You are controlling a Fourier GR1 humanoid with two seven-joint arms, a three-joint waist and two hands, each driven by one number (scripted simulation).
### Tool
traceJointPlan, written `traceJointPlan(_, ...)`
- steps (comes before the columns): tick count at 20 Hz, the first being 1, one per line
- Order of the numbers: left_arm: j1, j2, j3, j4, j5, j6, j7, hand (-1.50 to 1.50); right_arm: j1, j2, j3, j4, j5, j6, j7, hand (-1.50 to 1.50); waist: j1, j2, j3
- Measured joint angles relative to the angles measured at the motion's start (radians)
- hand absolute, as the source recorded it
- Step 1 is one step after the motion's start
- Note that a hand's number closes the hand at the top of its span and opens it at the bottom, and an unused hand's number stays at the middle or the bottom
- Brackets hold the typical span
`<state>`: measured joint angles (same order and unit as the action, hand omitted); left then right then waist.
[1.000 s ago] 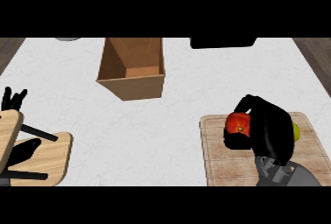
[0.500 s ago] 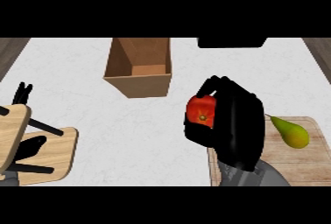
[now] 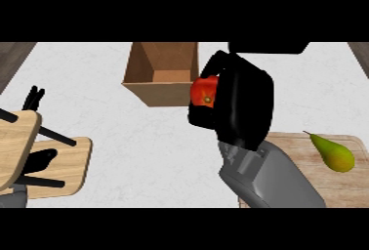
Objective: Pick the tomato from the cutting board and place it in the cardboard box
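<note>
We are looking through 1 head view, steeply down at the counter [image 3: 108, 127]. We are sitting close above it.

Readable text: none is showing anywhere in the head view.
Cardboard box [image 3: 160, 74]: its brown walls are showing no print, label or number.
Cutting board [image 3: 344, 181]: its wood surface is carrying no brand or mark.
Counter [image 3: 144, 141]: it is bearing no signs or writing.
</note>
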<state>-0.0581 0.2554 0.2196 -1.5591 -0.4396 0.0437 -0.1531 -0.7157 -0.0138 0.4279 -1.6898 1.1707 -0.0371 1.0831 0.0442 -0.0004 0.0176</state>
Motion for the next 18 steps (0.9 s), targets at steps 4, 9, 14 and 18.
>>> traceJointPlan(4, -0.019, -0.013, 0.004, 0.008, 0.02, -0.022, -0.02, 0.0, -0.084, 0.005, -0.057, 0.113, -0.04, -0.004, -0.001, 1.5, 0.016, 0.007, 0.0)
traceJointPlan(9, -0.037, -0.025, 0.004, 0.011, 0.021, -0.037, -0.026, 0.0, -0.159, 0.008, -0.124, 0.273, -0.102, -0.023, -0.013, 1.5, 0.034, 0.016, 0.0)
traceJointPlan(14, -0.053, -0.056, 0.023, 0.01, 0.087, -0.072, -0.029, 0.0, -0.224, 0.009, -0.185, 0.447, -0.145, -0.048, -0.029, 1.5, 0.047, 0.022, -0.004)
traceJointPlan(18, -0.066, -0.072, 0.033, 0.014, 0.123, -0.09, -0.036, 0.0, -0.259, 0.009, -0.224, 0.566, -0.19, -0.104, -0.035, -1.5, 0.056, 0.026, -0.005)
